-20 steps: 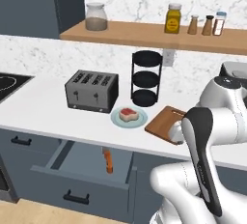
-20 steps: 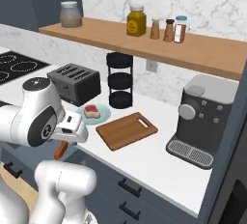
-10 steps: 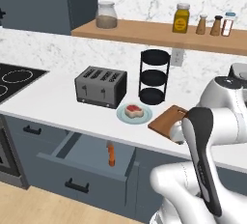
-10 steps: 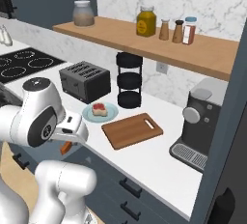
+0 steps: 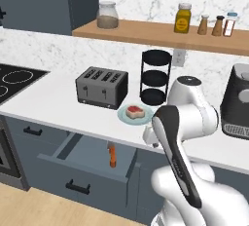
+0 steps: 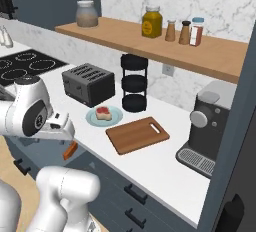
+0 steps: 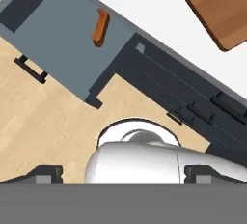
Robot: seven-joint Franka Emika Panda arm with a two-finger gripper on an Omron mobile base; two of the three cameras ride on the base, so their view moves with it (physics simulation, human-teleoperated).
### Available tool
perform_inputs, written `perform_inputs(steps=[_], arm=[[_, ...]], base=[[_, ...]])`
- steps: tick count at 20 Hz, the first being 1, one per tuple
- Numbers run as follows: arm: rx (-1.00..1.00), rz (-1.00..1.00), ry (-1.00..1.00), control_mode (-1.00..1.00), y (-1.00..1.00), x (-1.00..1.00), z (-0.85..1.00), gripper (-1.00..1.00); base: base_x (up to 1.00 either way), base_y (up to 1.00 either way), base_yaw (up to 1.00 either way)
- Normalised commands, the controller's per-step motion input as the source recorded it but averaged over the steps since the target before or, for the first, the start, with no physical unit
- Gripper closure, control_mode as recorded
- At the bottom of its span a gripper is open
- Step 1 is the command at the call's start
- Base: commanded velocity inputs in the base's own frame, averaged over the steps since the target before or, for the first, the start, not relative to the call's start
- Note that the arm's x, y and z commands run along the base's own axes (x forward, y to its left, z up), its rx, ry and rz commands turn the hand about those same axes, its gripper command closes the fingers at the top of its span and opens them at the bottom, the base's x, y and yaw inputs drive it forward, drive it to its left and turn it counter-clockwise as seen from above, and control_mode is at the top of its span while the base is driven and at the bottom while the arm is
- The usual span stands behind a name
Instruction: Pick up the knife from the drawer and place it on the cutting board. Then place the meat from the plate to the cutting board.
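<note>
Knife (image 7: 100,27): lies on the grey floor of the open drawer (image 7: 58,35), near its right side.
Gripper (image 7: 123,174): jaws fully apart, holding nothing, above the floor in front of the cabinets.
Meat (image 5: 134,111): on the plate (image 5: 124,118), between toaster (image 5: 102,87) and black rack (image 5: 155,76).
Cutting board (image 6: 137,134): on the counter (image 6: 165,166), just right of the plate, bare.

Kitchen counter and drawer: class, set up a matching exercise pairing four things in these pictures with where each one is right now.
Things:
1. knife
2. meat
3. cutting board
4. toaster

Places:
A. on the plate
B. lying in the open drawer
C. left of the plate, on the counter
D. bare, between the plate and the coffee machine

Pairs: 1-B, 2-A, 3-D, 4-C
</note>
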Motion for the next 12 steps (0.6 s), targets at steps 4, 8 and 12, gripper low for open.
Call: perform_inputs(steps=[4,8,12], arm=[[0.05,0.16,0.13,-1.0,0.75,0.23,-0.66,-1.0],[0.02,0.18,0.04,-1.0,0.94,0.29,-0.74,-1.0],[-0.03,0.06,0.0,-1.0,0.96,0.21,-0.62,-1.0]], base=[[0.0,0.0,0.0],[0.0,0.0,0.0],[0.0,0.0,0.0]])
